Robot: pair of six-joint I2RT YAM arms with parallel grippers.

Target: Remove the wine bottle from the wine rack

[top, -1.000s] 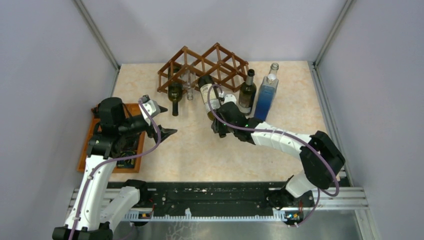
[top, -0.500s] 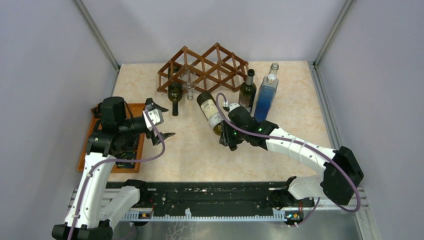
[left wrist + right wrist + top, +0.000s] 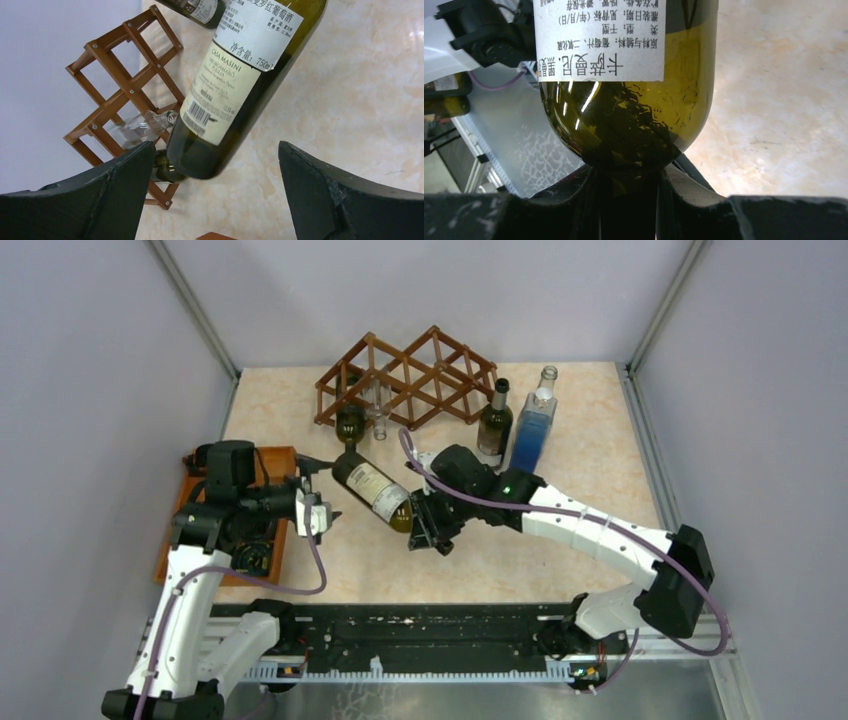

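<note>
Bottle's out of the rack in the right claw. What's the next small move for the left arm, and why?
Probably ease the open left claw forward to straddle the wine bottle near its base, then close. The right claw holds it only by the neck, tilted and clear of the wine rack; its base sits just ahead of the left claw's gap.

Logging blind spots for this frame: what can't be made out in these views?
- wine bottle neck and cap: buried between the right jaws in right wrist view, under the right arm in top view, cut by the top edge in left wrist view.
- tray contents: covered by the left arm, top view.
- wine rack lower cells: behind the bottle and left jaws, left wrist view.
- bottle's height above the table: no side view.
</note>
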